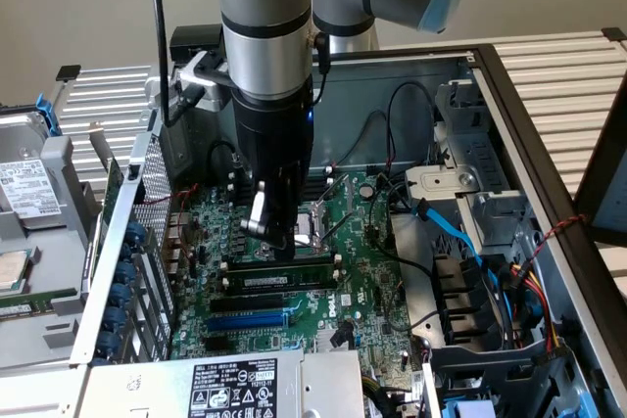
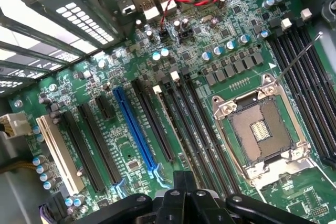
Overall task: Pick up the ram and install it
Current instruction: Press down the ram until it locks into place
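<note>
the robot arm [image 1: 263, 36] reached down into an open computer case [image 1: 509, 95], its hand [image 1: 279, 234] low over the green motherboard [image 1: 362, 281]. the hand's fingers were closed together; whether they pinched anything could not be told. the ram [image 1: 284, 280], a thin green stick with black chips and a white label, lay lengthwise in one of the black memory slots [image 1: 279, 264], directly below the hand's tips. whether the tips touched the stick could not be told. a blue expansion slot [image 1: 250, 319] ran parallel to the ram, on the side nearer the camera in the exterior view. the open processor socket [image 1: 315, 222] with its metal frame sat just beside the hand, toward the exterior view's right. blue and black cables [image 1: 460, 242] crossed the drive bay area further to the exterior view's right. in the wrist view, the hand's dark body [image 2: 184, 203] hung above the long black slots [image 2: 181, 124], between the blue slot [image 2: 134, 129] and the socket [image 2: 257, 129].
</note>
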Robot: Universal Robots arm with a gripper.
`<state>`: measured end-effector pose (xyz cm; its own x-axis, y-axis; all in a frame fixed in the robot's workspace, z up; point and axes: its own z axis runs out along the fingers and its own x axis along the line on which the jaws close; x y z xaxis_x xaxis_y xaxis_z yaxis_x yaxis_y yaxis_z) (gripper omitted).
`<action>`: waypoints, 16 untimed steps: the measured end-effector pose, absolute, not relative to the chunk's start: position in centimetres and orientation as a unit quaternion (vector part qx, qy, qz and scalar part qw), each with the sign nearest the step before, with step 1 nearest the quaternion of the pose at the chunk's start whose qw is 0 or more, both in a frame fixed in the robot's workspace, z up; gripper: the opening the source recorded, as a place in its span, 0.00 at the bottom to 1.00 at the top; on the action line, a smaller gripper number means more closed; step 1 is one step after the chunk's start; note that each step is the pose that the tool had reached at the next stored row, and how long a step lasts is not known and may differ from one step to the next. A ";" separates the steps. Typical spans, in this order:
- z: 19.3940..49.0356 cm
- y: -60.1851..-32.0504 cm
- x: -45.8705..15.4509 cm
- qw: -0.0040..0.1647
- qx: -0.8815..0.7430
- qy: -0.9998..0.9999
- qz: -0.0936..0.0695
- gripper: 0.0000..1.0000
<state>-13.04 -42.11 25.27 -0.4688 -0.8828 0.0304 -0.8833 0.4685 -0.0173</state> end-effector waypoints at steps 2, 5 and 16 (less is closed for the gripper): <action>25.3 -42.1 -13.0 0.009 0.503 -0.864 0.015 0.11; 25.3 -42.1 -13.0 0.009 0.485 -0.874 0.015 0.11; 25.3 -42.1 -13.0 0.010 0.415 -0.909 0.014 0.11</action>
